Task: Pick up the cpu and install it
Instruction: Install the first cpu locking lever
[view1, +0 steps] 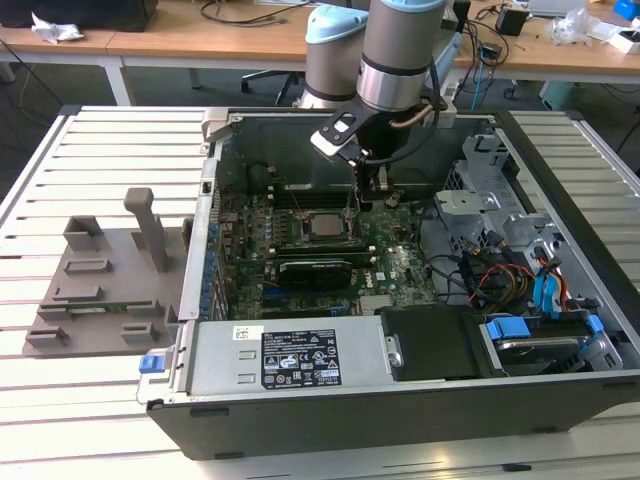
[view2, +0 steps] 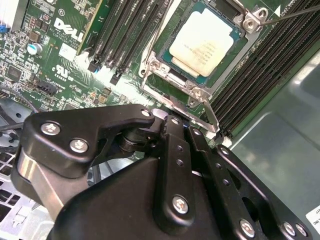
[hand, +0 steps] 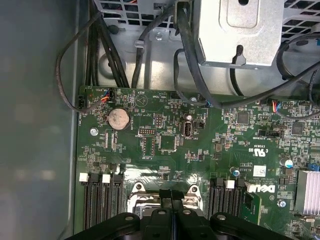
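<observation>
The cpu lies flat in the open socket on the motherboard, its dull silver top facing up. The socket frame surrounds it, and a thin metal lever runs along one side. My gripper hangs just above the board, a little toward the exterior view's right of the cpu and not touching it. Its two black fingers are pressed together with nothing between them.
The open computer case holds memory slots, a grey power supply, a metal drive cage and loose cables. A grey plastic tray sits on the slatted table at the exterior view's left.
</observation>
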